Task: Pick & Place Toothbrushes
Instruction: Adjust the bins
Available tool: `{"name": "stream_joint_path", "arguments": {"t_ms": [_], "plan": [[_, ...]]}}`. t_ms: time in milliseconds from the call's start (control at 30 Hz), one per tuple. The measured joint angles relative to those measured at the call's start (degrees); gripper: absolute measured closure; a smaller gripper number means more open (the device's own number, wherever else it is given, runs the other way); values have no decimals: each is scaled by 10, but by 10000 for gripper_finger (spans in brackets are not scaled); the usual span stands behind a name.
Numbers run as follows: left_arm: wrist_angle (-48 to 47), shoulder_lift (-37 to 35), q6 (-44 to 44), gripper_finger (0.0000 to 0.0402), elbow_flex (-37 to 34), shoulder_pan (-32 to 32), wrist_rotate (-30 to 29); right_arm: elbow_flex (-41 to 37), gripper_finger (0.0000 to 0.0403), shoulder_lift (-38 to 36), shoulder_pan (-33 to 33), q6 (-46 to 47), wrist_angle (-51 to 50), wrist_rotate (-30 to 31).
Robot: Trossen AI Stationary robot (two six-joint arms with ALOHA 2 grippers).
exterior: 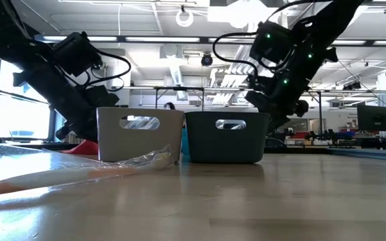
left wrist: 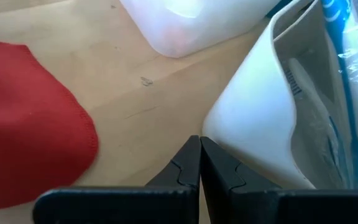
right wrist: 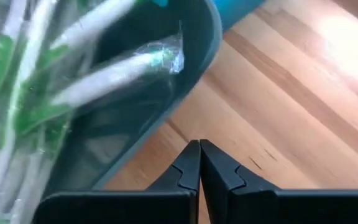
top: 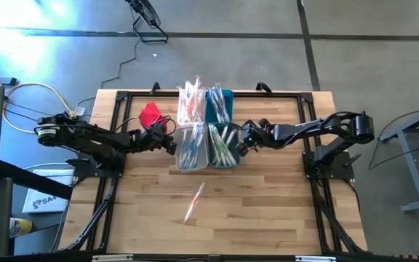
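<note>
Four small bins stand together at the table's middle. The near white bin holds blue toothbrushes, and the near dark teal bin holds green ones. The far white bin holds pink and orange ones. One wrapped pink toothbrush lies flat on the wood nearer the front edge. My left gripper is shut and empty beside the near white bin's left wall. My right gripper is shut and empty just right of the dark teal bin's wall. My left gripper's shut fingertips slant down right beside the near white bin's outer corner; I cannot tell whether they touch it. My right gripper touches nothing that I can see.
A red cloth lies on the wood left of the bins, close to my left gripper. A fourth bin, bright teal, stands at the far right of the group. Bare wood stretches across the table's near half.
</note>
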Motion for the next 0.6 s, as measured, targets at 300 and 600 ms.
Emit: {"name": "stream_joint_path", "arguments": {"t_ms": [300,600], "plan": [[0,0,-4,398,0,0,3,0,400,2,17,60,-1,-14],[0,0,-4,398,0,0,9,0,400,33,41,116,-2,-19]]}}
